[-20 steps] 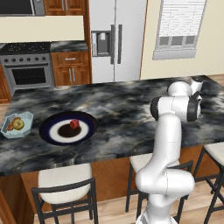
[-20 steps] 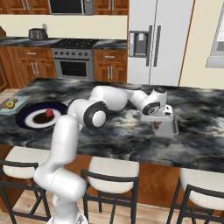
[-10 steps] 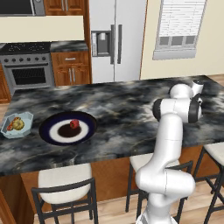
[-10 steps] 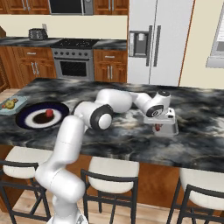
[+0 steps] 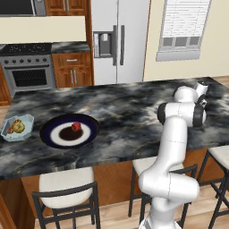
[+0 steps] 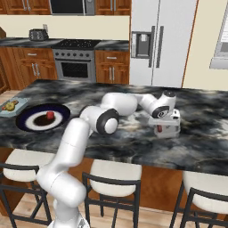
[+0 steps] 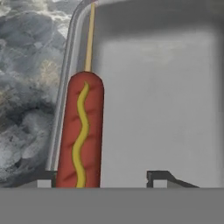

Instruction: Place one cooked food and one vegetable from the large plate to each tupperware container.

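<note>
A sausage on a stick point(image 7: 81, 131) with a mustard line lies on the floor of a pale tupperware container point(image 7: 157, 87), along its left wall. My gripper point(image 7: 103, 180) is open just above it, with the sausage beside the left fingertip point(image 7: 46, 181) and well apart from the right one. From the right base view, the gripper point(image 6: 162, 128) points down into that container point(image 6: 173, 130) at the counter's right, with the sausage point(image 6: 159, 129) showing red. The large plate point(image 5: 53, 136) point(image 6: 26, 122) lies far left and carries a red vegetable point(image 5: 76, 127).
A second tupperware container point(image 5: 23, 120) point(image 6: 5, 111) left of the plate holds yellowish and red food. The dark marble counter point(image 5: 125, 120) has stools point(image 5: 67, 188) along its near edge. A stove and a fridge stand behind.
The hand has sunk slightly over the right container. The sausage has come down with it and now lies free between the parted fingers.
</note>
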Tool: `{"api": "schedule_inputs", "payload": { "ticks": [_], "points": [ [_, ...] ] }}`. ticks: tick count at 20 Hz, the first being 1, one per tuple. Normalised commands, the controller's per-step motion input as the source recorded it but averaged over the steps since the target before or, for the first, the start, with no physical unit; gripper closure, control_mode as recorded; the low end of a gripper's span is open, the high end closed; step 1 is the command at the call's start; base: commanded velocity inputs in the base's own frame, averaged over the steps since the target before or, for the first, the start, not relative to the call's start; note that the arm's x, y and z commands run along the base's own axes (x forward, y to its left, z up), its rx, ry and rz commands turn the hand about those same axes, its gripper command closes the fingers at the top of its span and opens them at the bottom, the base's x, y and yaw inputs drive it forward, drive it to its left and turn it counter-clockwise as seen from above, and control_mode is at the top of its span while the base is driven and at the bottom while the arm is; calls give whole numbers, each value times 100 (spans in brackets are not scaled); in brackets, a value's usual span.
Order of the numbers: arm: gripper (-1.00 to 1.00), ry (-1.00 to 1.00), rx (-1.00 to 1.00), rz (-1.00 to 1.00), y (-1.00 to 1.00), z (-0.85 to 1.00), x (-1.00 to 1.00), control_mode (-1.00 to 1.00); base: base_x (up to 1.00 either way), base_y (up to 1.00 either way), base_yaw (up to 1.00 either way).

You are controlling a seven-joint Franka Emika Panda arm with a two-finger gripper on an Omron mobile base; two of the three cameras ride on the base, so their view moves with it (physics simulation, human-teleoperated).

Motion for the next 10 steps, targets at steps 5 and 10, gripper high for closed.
{"api": "schedule_inputs", "payload": {
  "ticks": [5,10],
  "points": [
    [-100,-1,0,-1,-8,0,7,-100,0,0,0],
    [-100,-7,0,-4,-6,4,0,-100,0,0,0]
  ]
}}
